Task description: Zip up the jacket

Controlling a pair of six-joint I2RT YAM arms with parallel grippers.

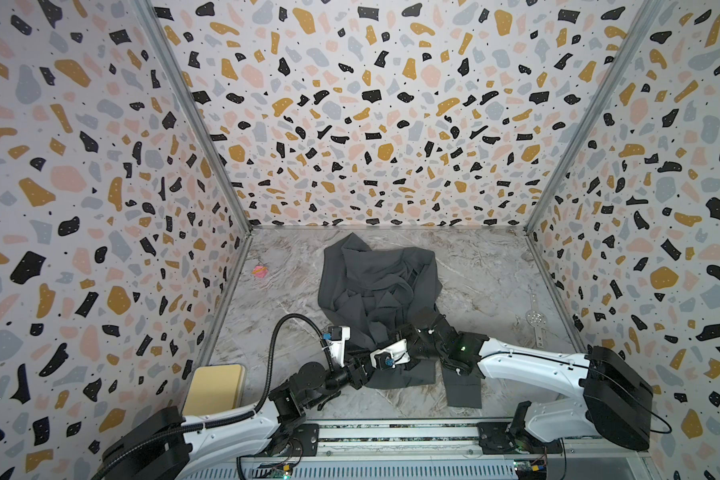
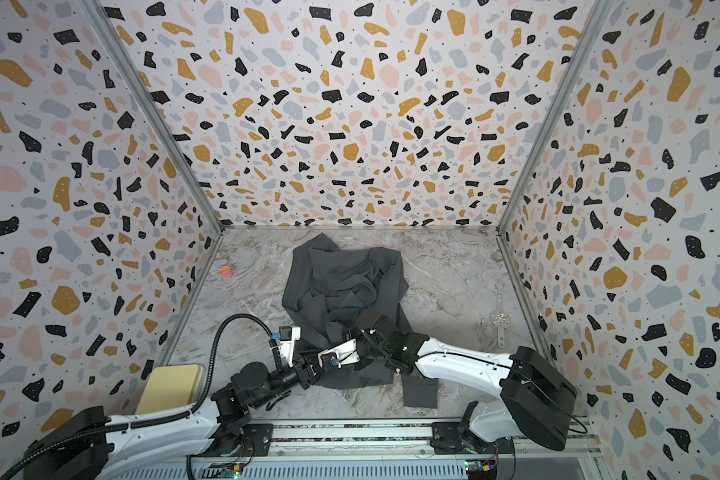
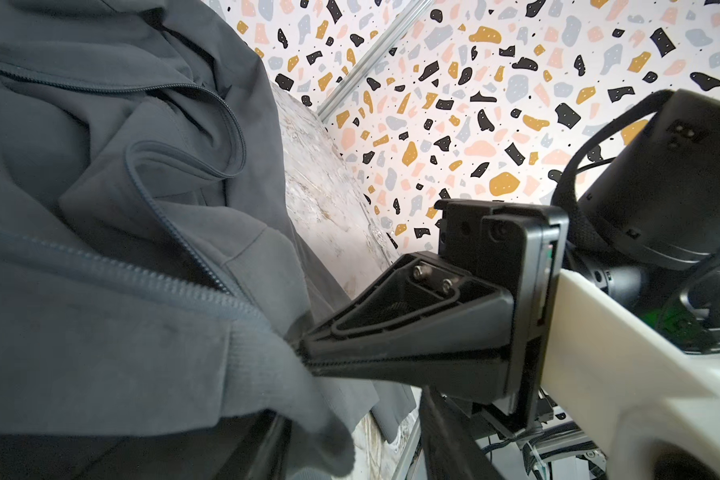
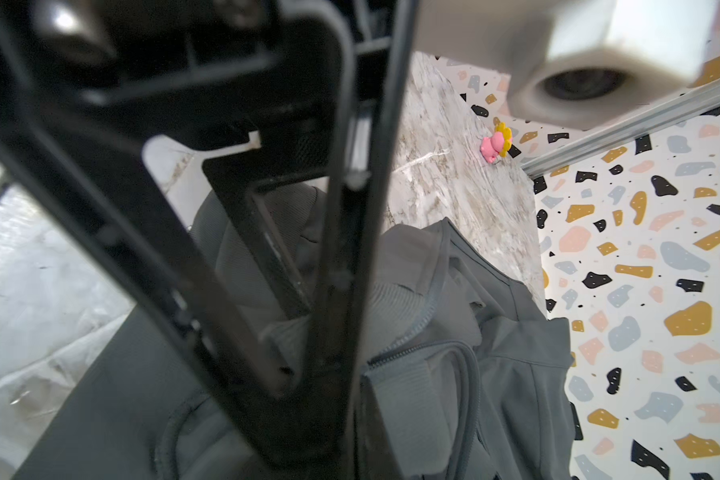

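The dark grey jacket (image 1: 375,282) lies crumpled in the middle of the marble table (image 1: 483,274) in both top views, one sleeve (image 1: 462,386) trailing toward the front edge. Its zip (image 3: 175,232) stands unzipped, the teeth curling up from the ribbed hem (image 3: 242,374). My right gripper (image 4: 333,415) is shut on the hem at the zip's lower end; one of its black fingers (image 3: 391,332) shows in the left wrist view. My left gripper (image 3: 352,451) is open, jaws apart on either side of the hem's corner. Both grippers meet at the jacket's near edge (image 1: 371,363).
A small pink and yellow toy (image 1: 260,271) lies at the far left of the table. A perforated metal strip (image 1: 535,320) lies by the right wall. A tan pad (image 1: 215,388) stands at the front left. Patterned walls close three sides.
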